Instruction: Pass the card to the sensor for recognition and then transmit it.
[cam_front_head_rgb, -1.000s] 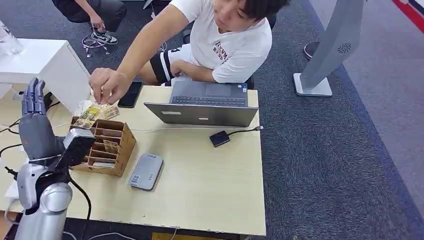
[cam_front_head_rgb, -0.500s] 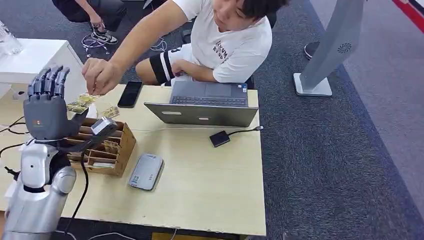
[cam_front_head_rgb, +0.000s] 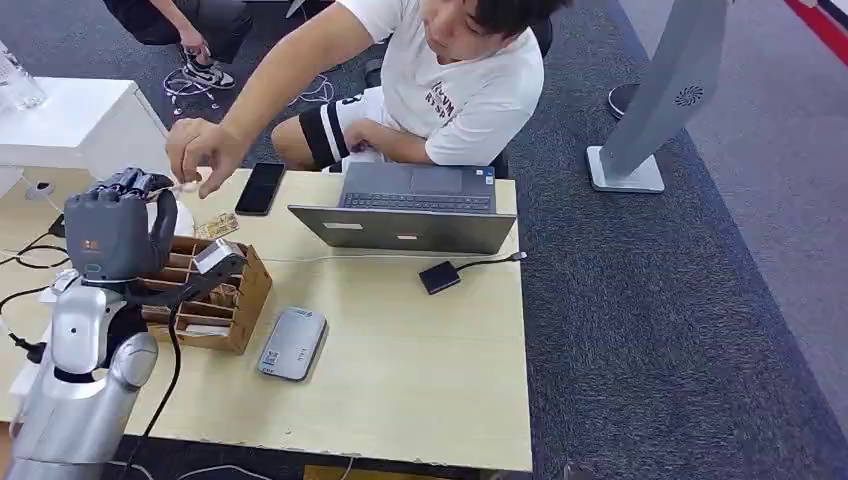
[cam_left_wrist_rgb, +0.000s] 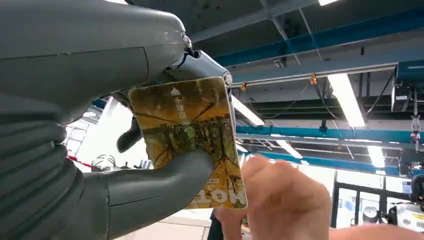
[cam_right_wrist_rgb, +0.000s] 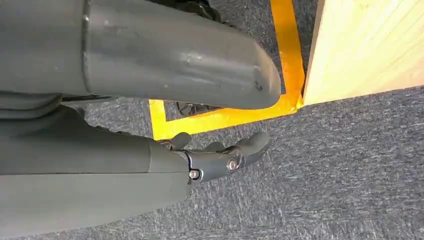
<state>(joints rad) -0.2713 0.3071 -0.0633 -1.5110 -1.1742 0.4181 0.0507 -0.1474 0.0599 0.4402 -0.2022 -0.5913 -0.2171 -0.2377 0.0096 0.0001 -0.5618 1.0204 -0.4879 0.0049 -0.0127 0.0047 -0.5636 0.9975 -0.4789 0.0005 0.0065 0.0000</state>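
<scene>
Wooden table (cam_front_head_rgb: 420, 370) on dark carpet (cam_front_head_rgb: 680, 330); laptop (cam_front_head_rgb: 410, 212) at its far edge, rack (cam_front_head_rgb: 205, 295) and reader (cam_front_head_rgb: 293, 343) toward the left. Left hand (cam_front_head_rgb: 115, 232) grips the card (cam_left_wrist_rgb: 192, 135), a person's hand (cam_front_head_rgb: 203, 155) touching it. Right hand (cam_right_wrist_rgb: 150, 165) hangs released beside the table.

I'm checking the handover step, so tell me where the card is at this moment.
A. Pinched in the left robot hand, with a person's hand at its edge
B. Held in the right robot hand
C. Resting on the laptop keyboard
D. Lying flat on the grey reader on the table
A: the left wrist view shows the card pinched between the thumb and fingers of the left robot hand, with the person's hand at its edge.
</scene>
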